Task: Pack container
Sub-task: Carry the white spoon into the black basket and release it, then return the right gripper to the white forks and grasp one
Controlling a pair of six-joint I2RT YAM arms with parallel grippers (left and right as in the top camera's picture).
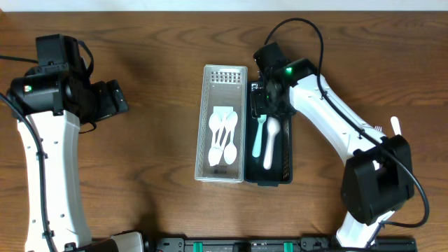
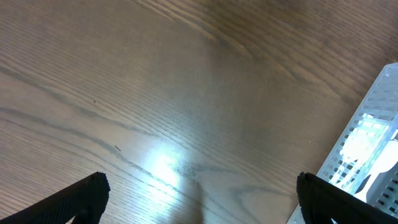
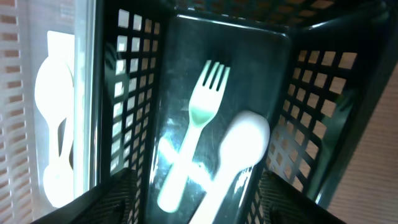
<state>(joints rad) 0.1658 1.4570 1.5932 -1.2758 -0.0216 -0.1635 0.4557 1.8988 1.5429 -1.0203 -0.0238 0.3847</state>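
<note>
fork (image 3: 202, 115): mint green, lying flat on the floor of the black basket (image 3: 311, 93), in its left half as seen from overhead.
fork's axis: runs along the basket's length, slightly slanted; the tines point at the far end wall, away from the robot's base.
why so: laid lengthwise, it probably fits the narrow basket and leaves room alongside.
white spoon (image 3: 245, 140): just beside the fork on its right, with its bowl toward the same end.
right gripper (image 3: 199, 196): hovers over the basket, its jaws spread well clear of both handles and gripping nothing.
white basket (image 1: 203, 140): stands against the black one and holds the other spoons (image 1: 222, 136), so each basket seems to take its own share.
left gripper (image 2: 208, 202): spread wide and empty over the bare table (image 2: 155, 93), well apart from both baskets.
</note>
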